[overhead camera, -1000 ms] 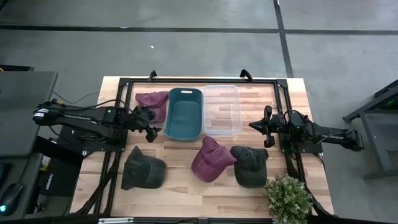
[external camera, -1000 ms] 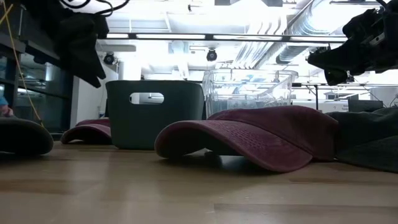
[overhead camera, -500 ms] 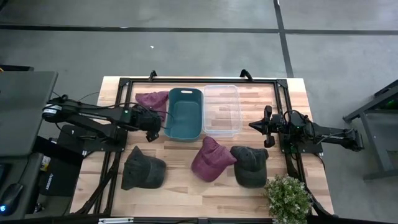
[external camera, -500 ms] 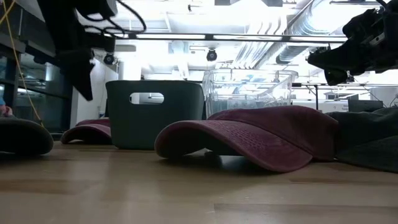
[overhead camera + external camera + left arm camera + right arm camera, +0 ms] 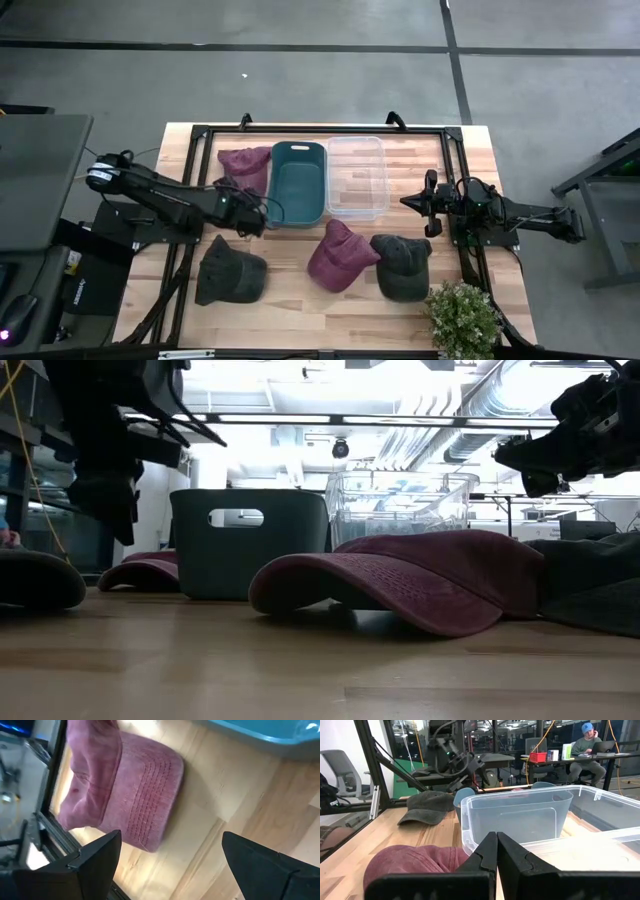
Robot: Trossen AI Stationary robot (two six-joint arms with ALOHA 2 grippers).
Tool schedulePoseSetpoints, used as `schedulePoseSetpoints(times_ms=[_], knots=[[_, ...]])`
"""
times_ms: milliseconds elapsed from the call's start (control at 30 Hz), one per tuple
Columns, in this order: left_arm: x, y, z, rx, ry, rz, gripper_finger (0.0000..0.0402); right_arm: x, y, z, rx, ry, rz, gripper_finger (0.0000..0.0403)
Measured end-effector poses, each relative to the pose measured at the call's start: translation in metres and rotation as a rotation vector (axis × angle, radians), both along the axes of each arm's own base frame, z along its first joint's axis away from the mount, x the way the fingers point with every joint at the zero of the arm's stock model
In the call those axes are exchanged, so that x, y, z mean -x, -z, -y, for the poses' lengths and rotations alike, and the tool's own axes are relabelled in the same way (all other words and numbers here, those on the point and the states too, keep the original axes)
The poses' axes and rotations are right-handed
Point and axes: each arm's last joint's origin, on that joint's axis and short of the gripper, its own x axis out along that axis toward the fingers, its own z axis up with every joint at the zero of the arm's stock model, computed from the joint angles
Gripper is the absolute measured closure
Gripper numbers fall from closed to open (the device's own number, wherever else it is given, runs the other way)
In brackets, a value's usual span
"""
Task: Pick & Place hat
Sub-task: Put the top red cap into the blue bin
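Hovering released over the wooden table (image 5: 300, 300), left tool (image 5: 262, 222); right tool (image 5: 408, 201) clenched, office desks behind

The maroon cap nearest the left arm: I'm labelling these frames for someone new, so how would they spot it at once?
Find the teal plastic bin at the back middle of the wooden table. The maroon fabric cap lies flat against its left side. The other maroon cap sits nearer the front, between two dark grey caps, just in front of the bins.
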Motion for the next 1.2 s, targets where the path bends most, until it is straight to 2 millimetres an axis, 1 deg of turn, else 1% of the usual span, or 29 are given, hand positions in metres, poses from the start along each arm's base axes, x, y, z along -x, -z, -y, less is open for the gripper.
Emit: schedulePoseSetpoints(times_ms=[133, 300, 533, 967, 1200], knots=[[-0.003, 0.008, 0.008, -0.037, 0.024, -0.03, 0.0064, 0.0, 0.0, 0.0, 0.0, 0.0, 0.0, 0.0402], [-0.007, 0.018, 0.009, -0.06, 0.022, -0.078, 0.0064, 0.0, 0.0, 0.0, 0.0, 0.0, 0.0, 0.0402], [-0.008, 0.02, 0.009, -0.058, 0.022, -0.088, 0.0064, 0.0, 0.0, 0.0, 0.0, 0.0, 0.0, 0.0402], [-0.01, 0.021, -0.01, -0.06, -0.044, -0.125, 0.0064, 0.0, 0.0, 0.0, 0.0, 0.0, 0.0, 0.0402], [-0.005, 0.025, -0.022, -0.058, -0.011, -0.196, 0.0064, 0.0, 0.0, 0.0, 0.0, 0.0, 0.0, 0.0402]])
